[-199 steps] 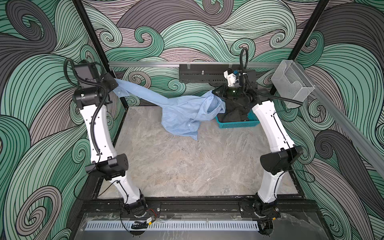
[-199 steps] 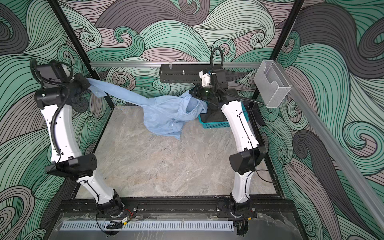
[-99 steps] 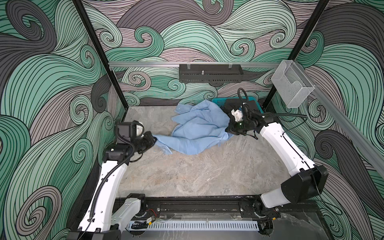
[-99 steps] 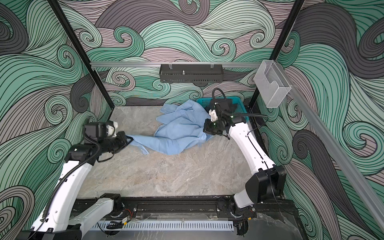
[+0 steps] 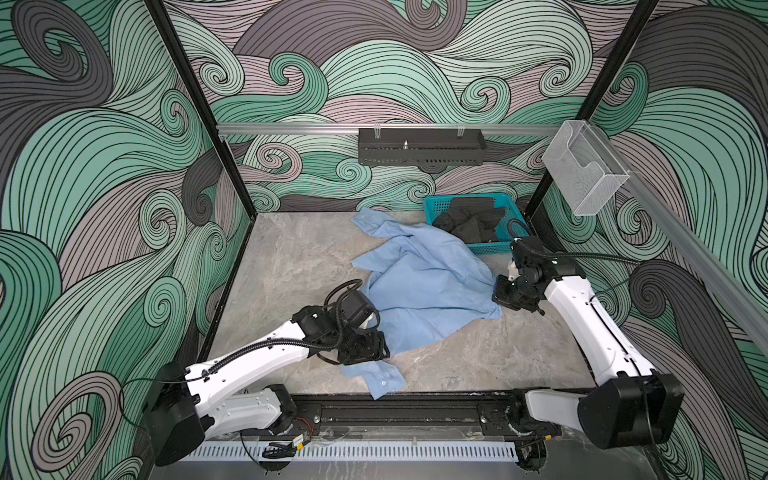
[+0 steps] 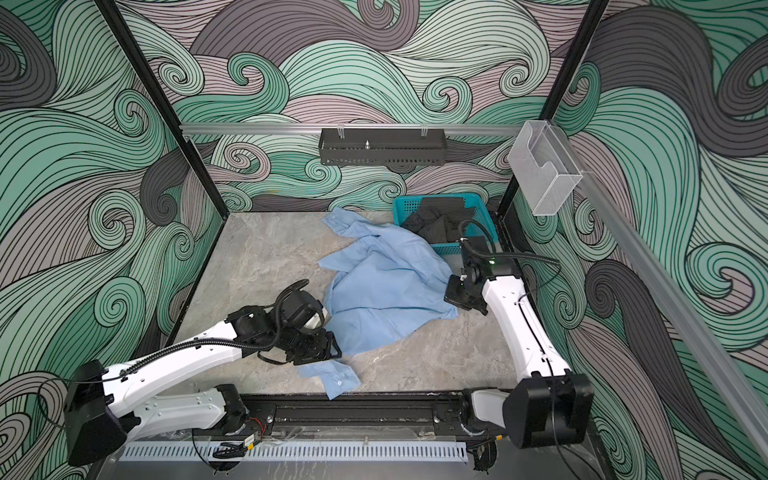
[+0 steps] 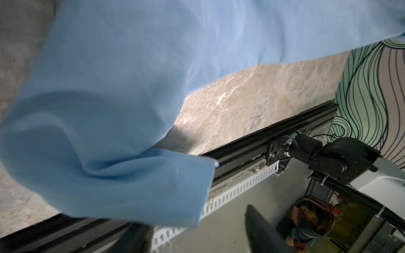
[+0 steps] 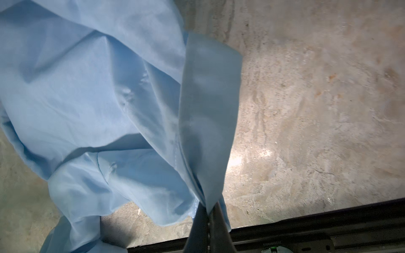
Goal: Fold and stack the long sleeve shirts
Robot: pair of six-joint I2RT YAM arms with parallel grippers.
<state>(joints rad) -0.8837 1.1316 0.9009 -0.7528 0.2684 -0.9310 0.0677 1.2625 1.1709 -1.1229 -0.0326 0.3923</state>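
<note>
Both top views: light blue thin woven collared shirt [image 5: 424,282] [image 6: 386,286] lies crumpled on grey marbled tabletop [image 5: 291,266] between my 2 grippers. My left gripper [image 5: 365,351] is over its cuffed sleeve, my right gripper [image 5: 505,297] at its opposite edge.

Left wrist view: left gripper [image 7: 192,221] jaws spread wide, shirt [image 7: 98,98] cloth draped loose just ahead, nothing clamped.

Right wrist view: right gripper [image 8: 208,219] closed, pinching stitched shirt [image 8: 87,87] edge; rest spreads ahead onto tabletop.
</note>
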